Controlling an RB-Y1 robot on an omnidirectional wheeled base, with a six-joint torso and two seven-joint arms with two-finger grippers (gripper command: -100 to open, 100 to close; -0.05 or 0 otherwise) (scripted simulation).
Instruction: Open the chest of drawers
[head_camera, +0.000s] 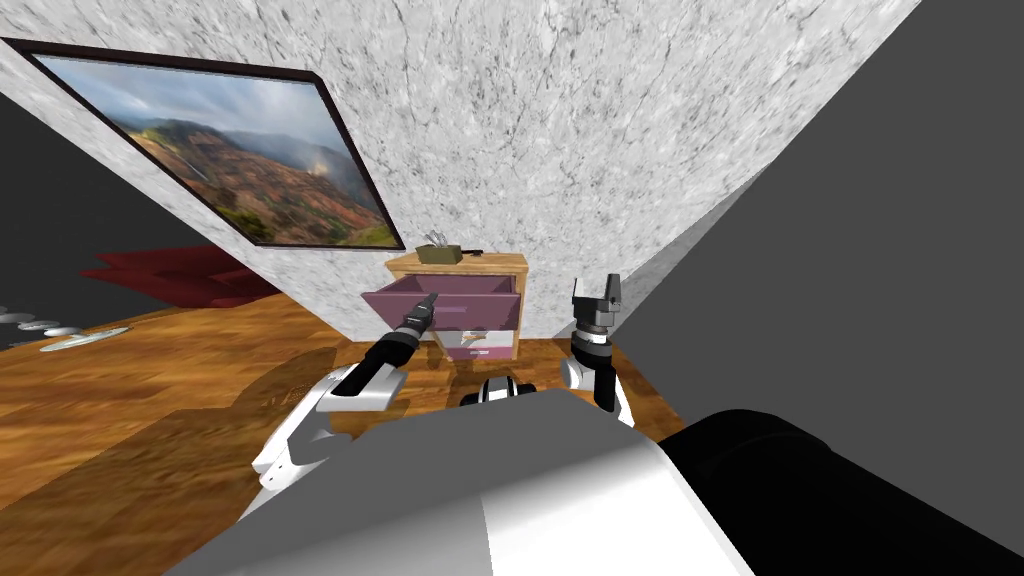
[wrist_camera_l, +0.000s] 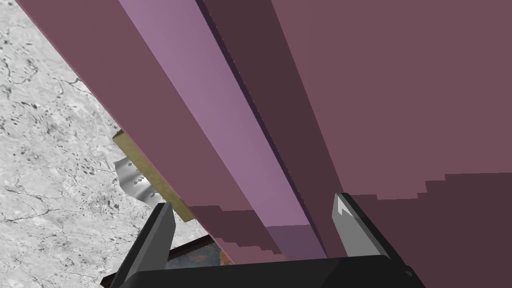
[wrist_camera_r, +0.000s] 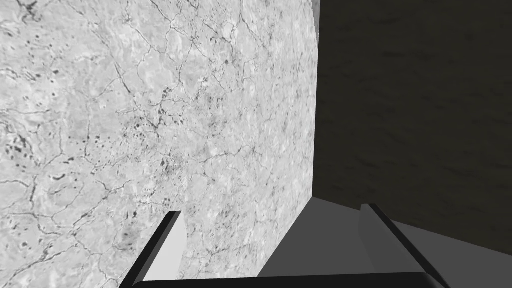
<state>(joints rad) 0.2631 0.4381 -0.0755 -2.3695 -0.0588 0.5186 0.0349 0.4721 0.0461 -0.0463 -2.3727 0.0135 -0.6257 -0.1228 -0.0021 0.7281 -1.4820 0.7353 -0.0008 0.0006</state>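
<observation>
A small wooden chest of drawers (head_camera: 503, 264) stands against the marbled wall. Its purple top drawer (head_camera: 450, 305) is pulled well out, while the paler lower drawer (head_camera: 482, 343) sits further in. My left gripper (head_camera: 430, 300) is at the front of the top drawer. In the left wrist view the open left gripper (wrist_camera_l: 252, 202) straddles a lighter purple bar (wrist_camera_l: 210, 115) that runs along the drawer front (wrist_camera_l: 400, 100), without pressing on it. My right gripper (head_camera: 597, 290) is raised to the right of the chest, open and holding nothing (wrist_camera_r: 270, 212).
An olive box (head_camera: 440, 254) sits on top of the chest. A large landscape picture (head_camera: 230, 160) hangs on the wall to the left. A dark grey wall (head_camera: 850, 250) closes in on the right. A red sofa (head_camera: 180, 272) stands far left on the wood floor (head_camera: 150, 390).
</observation>
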